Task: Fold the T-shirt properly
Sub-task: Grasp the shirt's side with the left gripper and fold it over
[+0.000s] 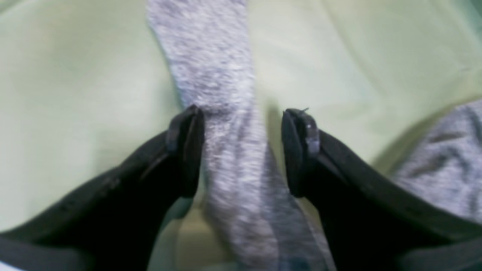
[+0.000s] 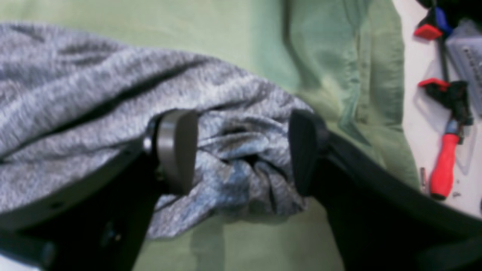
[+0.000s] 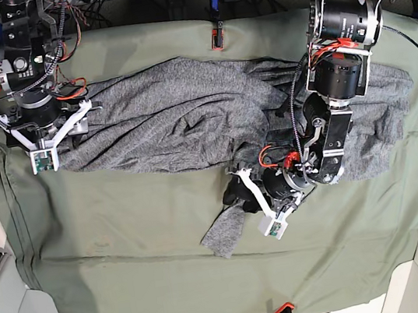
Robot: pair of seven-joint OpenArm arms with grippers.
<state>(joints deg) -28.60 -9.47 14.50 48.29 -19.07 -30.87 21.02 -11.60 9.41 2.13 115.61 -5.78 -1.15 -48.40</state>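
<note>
The heather-grey T-shirt (image 3: 179,114) lies crumpled across the back half of the olive-green table cloth (image 3: 128,247). One narrow flap trails forward toward the middle. My left gripper (image 3: 234,193) hovers at that flap. In the left wrist view the left gripper (image 1: 243,150) is open astride a strip of the T-shirt (image 1: 214,56), which brushes one finger (image 1: 188,150). My right gripper (image 3: 71,139) sits at the shirt's end on the base view's left. Its wrist view shows the right gripper (image 2: 241,150) open wide with a bunched end of the T-shirt (image 2: 94,94) between the fingers.
Red clamps (image 3: 217,39) pin the green cloth at the back edge and at the front edge (image 3: 283,312). A red-handled tool (image 2: 444,165) and other clamps lie on the white surface beyond the cloth's side. Cables and motor housings crowd the back.
</note>
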